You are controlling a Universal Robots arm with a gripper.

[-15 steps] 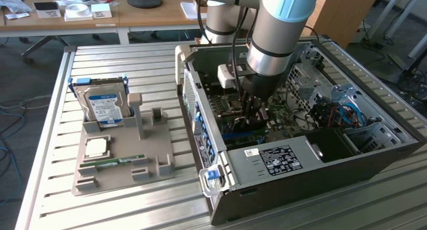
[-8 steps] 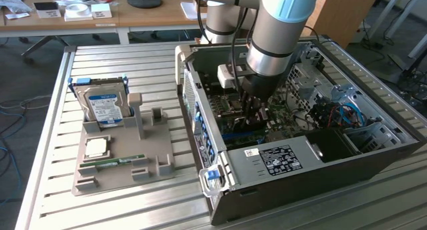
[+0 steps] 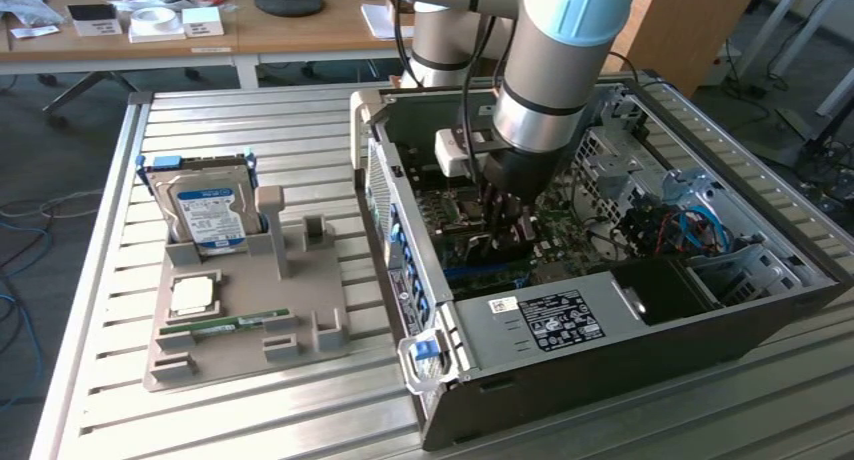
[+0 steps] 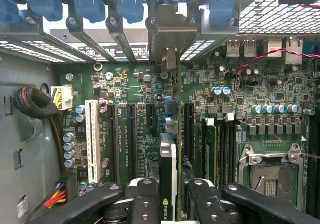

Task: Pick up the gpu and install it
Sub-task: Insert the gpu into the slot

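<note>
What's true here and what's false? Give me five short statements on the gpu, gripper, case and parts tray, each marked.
1. The gripper holds the gpu edge-on over the motherboard. True.
2. The gpu lies on the grey parts tray. False: it is inside the open computer case, between the fingers.
3. The hard drive stands upright in the tray. True.
4. The CPU socket has a cooler mounted on it. False: the socket is bare.
5. The arm reaches down into the case. True.
</note>
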